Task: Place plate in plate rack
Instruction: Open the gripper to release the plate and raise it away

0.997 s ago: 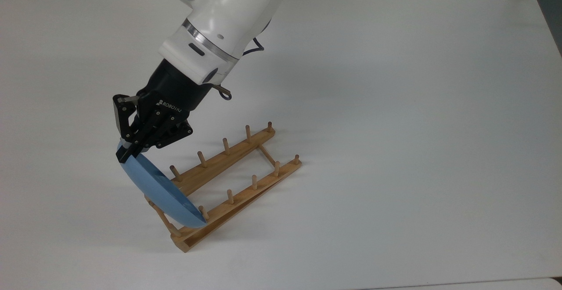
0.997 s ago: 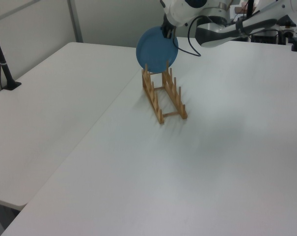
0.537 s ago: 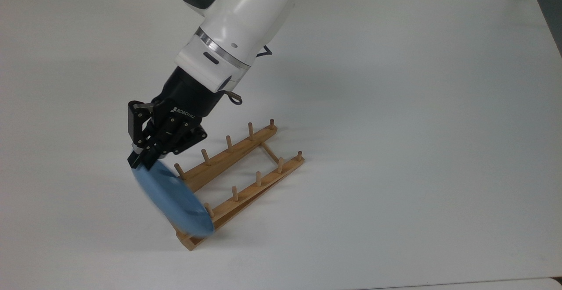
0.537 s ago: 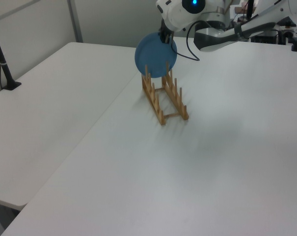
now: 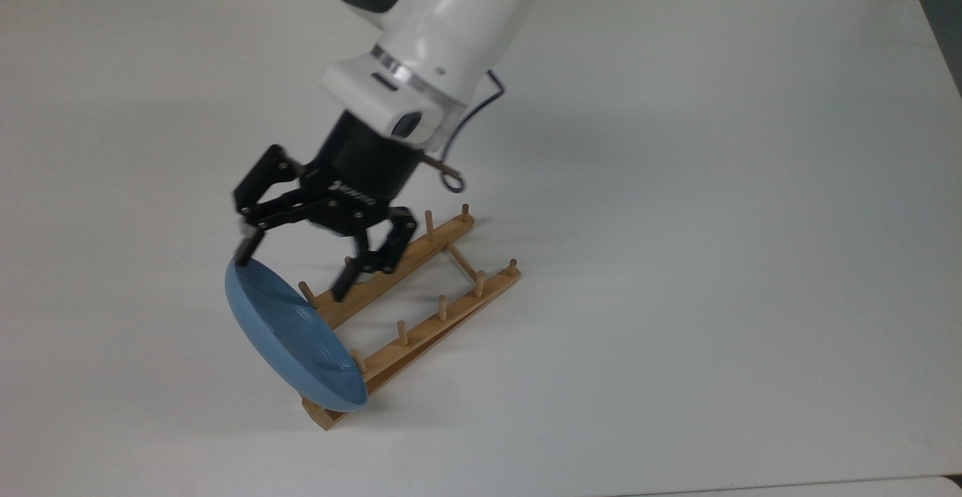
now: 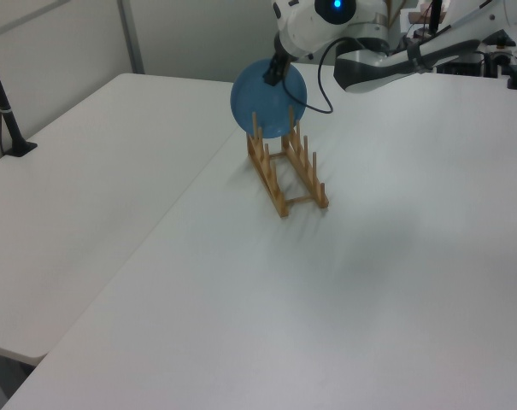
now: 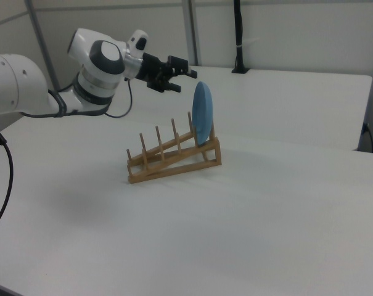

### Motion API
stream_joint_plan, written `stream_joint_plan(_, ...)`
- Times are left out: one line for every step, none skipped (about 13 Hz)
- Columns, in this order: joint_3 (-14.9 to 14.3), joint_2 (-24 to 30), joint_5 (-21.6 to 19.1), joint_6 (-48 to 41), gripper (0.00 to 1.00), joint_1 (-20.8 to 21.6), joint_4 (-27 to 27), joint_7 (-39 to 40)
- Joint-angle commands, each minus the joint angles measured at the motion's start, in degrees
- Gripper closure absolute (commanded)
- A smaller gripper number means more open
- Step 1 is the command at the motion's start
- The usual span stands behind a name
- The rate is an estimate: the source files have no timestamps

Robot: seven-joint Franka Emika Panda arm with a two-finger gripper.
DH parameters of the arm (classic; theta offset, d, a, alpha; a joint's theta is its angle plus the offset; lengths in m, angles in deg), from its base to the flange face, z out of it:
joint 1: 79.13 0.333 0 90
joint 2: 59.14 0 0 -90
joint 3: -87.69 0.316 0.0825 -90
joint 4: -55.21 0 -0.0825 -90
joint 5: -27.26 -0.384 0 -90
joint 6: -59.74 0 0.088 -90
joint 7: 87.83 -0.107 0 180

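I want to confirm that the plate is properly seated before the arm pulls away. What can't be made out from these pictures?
- Top view: the plate covers the rack's near end, so its lower edge on the rails is hidden.
- Left view: pegs stand in front of the plate; the slot behind them is too small to tell.
- Top view: the arm is cut off by the upper edge.

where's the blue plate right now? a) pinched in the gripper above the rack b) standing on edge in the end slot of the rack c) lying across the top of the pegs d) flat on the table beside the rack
b: the plate stands on edge at one end of the plate rack, and the gripper is open, its fingers spread.
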Motion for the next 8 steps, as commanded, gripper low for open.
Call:
stream_joint_plan(12.1, 6.3, -8.2, -1.7, 0.0, -5.0, 4.1, -10.8)
stream_joint_plan(14.9, 8.0, -14.0, -2.5, 0.0, -7.1, 5.7, -10.8)
stream_joint_plan(16.8, 9.4, -19.2, -5.6, 0.0, -8.0, 6.8, -10.6)
stream_joint_plan(18.2, 11.2, -25.5, -12.6, 0.0, -8.4, 7.2, -10.2)
stream_joint_plan(19.5, 12.2, -29.3, -17.9, 0.0, -8.5, 7.3, -8.8)
stream_joint_plan(21.4, 14.3, -35.2, -25.9, 0.0, -10.1, 7.4, -4.0)
stream_joint_plan(22.2, 16.3, -41.2, -33.7, 0.0, -11.5, 8.1, 4.4)
stream_joint_plan(22.3, 17.9, -44.6, -38.0, 0.0, -12.3, 8.7, 9.6)
